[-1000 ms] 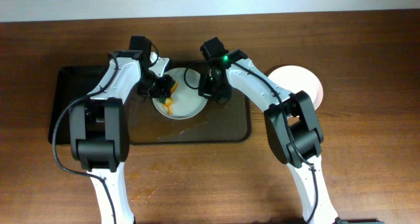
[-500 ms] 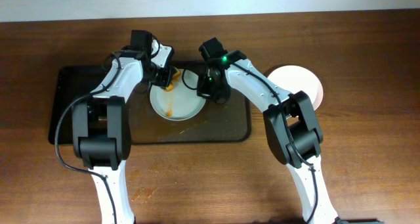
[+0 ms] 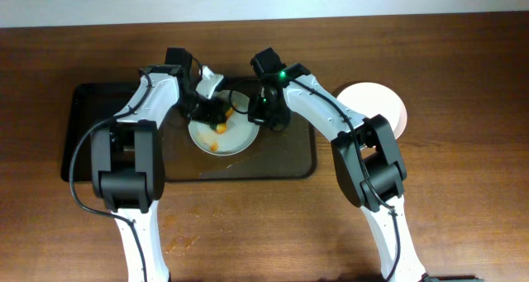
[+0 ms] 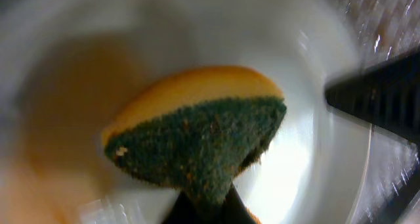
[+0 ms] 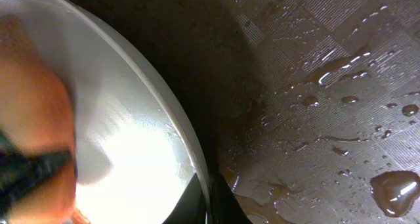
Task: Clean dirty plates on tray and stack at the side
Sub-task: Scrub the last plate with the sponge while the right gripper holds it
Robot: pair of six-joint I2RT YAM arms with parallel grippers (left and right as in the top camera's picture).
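No writing, label, brand, number or sign is legible anywhere: not on the round white plate [image 3: 238, 136], the brown translucent rectangular tray [image 3: 281, 160] beneath it, or the wooden table [image 3: 463, 199].

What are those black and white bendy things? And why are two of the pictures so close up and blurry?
Those are two robot arms, seen by a camera above the table. Each arm ends in a gripper, a pincher with two fingers. The other two pictures come from small cameras on the wrists, so everything looks huge. The left gripper is shut on a sponge, yellow with a green scrubby side, held down in a white plate smeared with orange sauce. The right gripper pinches that plate's rim, probably to keep it steady. The plate sits on a brown tray that is wet with drops. A second plate lies on the table, right of the tray.
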